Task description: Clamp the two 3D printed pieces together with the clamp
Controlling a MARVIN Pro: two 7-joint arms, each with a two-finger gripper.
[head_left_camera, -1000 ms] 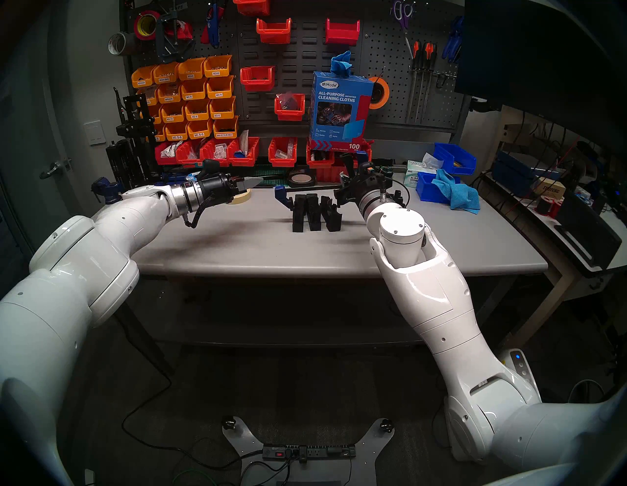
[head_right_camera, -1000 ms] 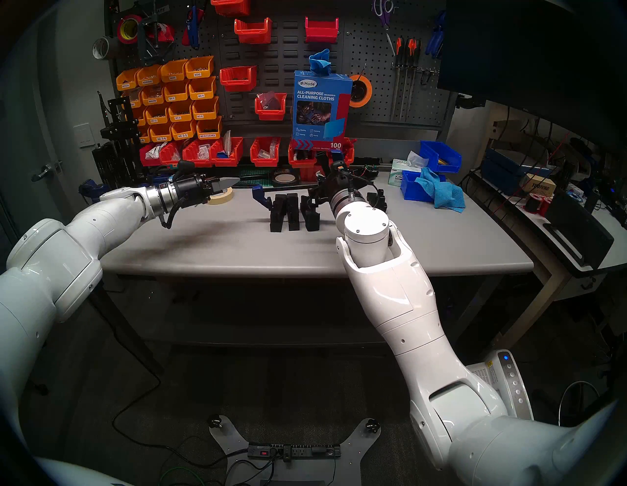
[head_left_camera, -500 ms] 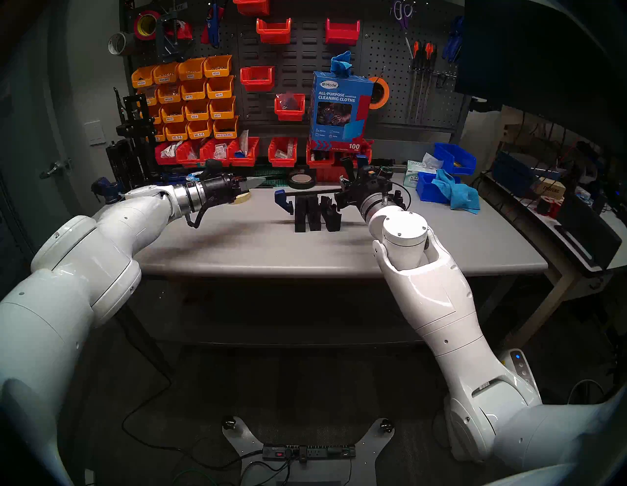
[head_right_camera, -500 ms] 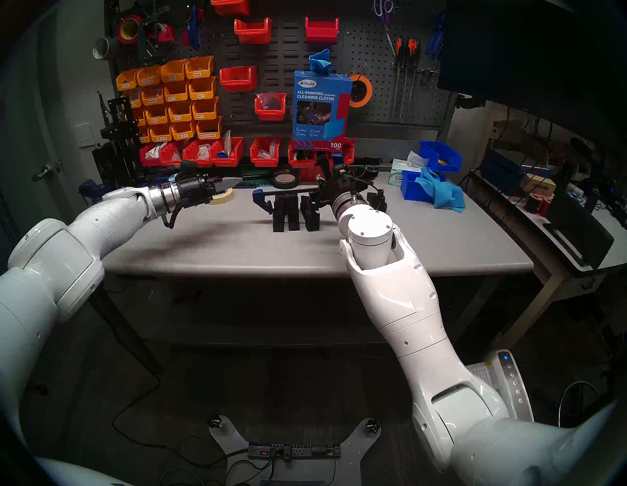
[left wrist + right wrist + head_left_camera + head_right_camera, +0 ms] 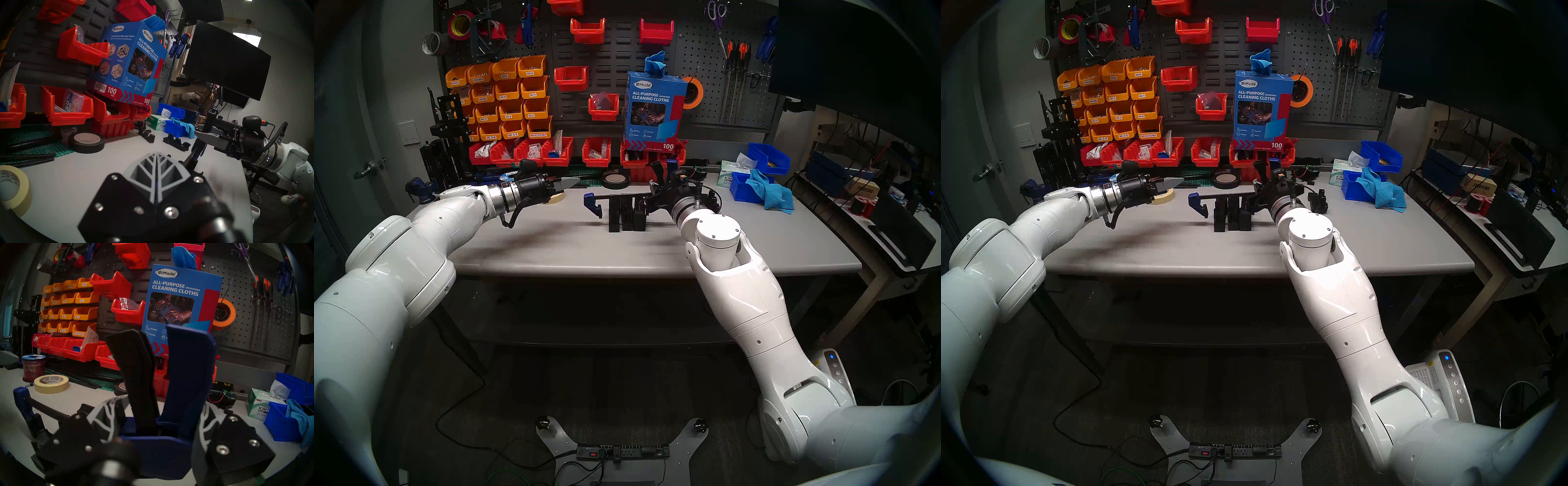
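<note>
The clamp's thin black bar [image 5: 624, 195] lies level across the tops of the two 3D printed pieces [image 5: 614, 219] [image 5: 627, 217], which stand side by side mid-table. Its blue end jaw [image 5: 591, 203] hangs left of them, apart from them. My right gripper [image 5: 655, 197] is shut on the clamp's blue body [image 5: 158, 439]. The black trigger [image 5: 136, 372] and blue handle [image 5: 188, 361] stick up between its fingers [image 5: 206, 419]. The other jaw is hidden. My left gripper [image 5: 570, 182] is shut and empty, above the table to the left, also in its wrist view [image 5: 157, 156].
A lower black part [image 5: 639, 220] stands against the pieces' right side. A masking tape roll [image 5: 556, 198] lies under my left gripper, and a black tape roll [image 5: 614, 181] behind. Red bins [image 5: 595, 152] line the back. Blue bins with cloth [image 5: 768, 193] stand right. Small black parts [image 5: 1317, 203] lie behind my right wrist.
My right arm has carried the clamp slightly left and down, and the bar is still over the pieces. The lower black part has slid left against them. My left arm has barely moved.
</note>
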